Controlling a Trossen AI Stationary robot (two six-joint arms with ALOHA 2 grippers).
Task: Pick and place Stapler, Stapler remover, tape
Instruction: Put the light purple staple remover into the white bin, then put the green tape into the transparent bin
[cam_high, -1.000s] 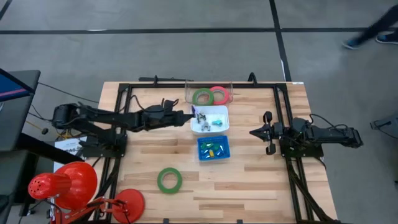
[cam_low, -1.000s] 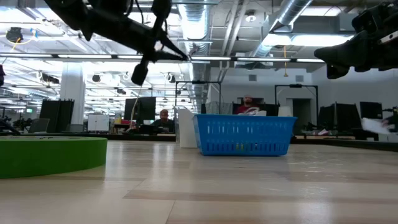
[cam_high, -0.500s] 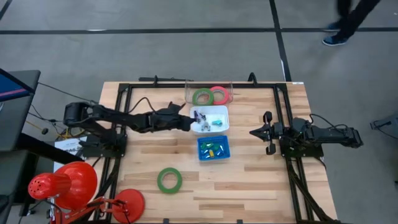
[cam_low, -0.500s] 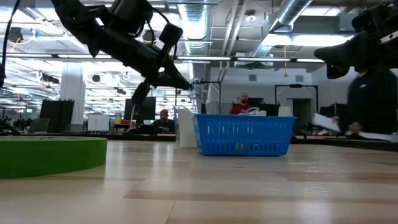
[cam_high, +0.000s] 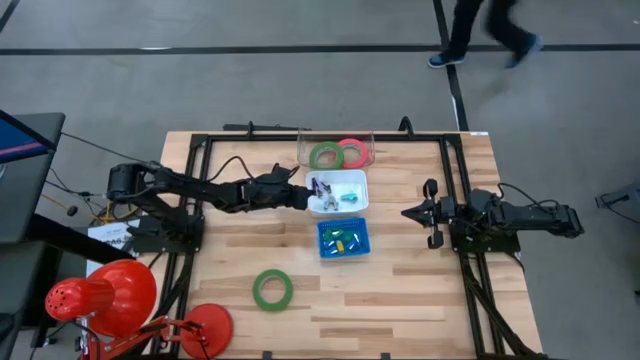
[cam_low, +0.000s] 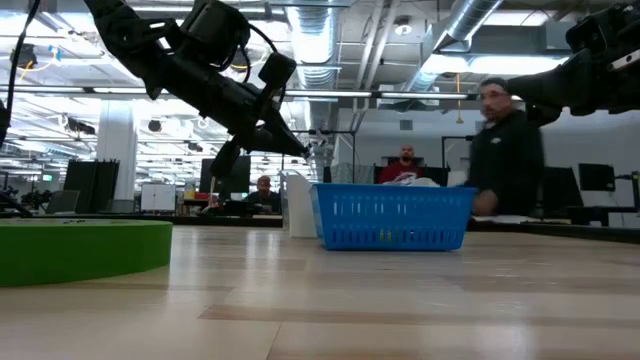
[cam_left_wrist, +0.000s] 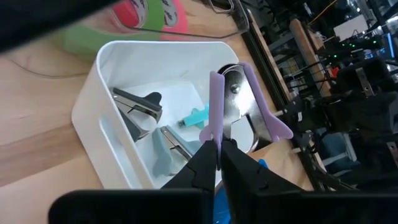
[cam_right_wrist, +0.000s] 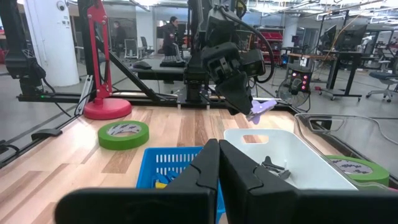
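My left gripper (cam_high: 303, 193) hangs over the middle of the white tray's left edge, shut on a purple staple remover (cam_left_wrist: 249, 106). Inside the tray lie a dark remover (cam_left_wrist: 138, 104), a grey-blue one (cam_left_wrist: 166, 148) and a teal one (cam_left_wrist: 196, 117). One green tape ring (cam_high: 272, 289) lies flat on the table toward the near edge. A second green ring (cam_high: 326, 155) and a pink ring (cam_high: 351, 152) sit in a clear box at the far edge. My right gripper (cam_high: 408, 212) waits shut at the table's right. Small staplers show in the blue basket. My left gripper pinches one purple handle wing of the staple remover near its lower end (cam_left_wrist: 215, 134) between its two fingers. The fingers slant down from the table's left. The remover sticks out beyond the fingertips, with its metal claws (cam_left_wrist: 233, 87) spread, lifted clear above the white tray.
A blue basket (cam_high: 343, 237) with small coloured staplers stands just on the near side of the white tray. A red desk lamp (cam_high: 110, 295) stands at the near left corner. A black frame (cam_high: 195, 200) runs round the table. A person walks past beyond the far edge.
My left gripper has sunk toward the white tray and reached a little toward the table's right, rolling slightly, with the purple staple remover still in its fingers. A person has walked across the room behind the table.
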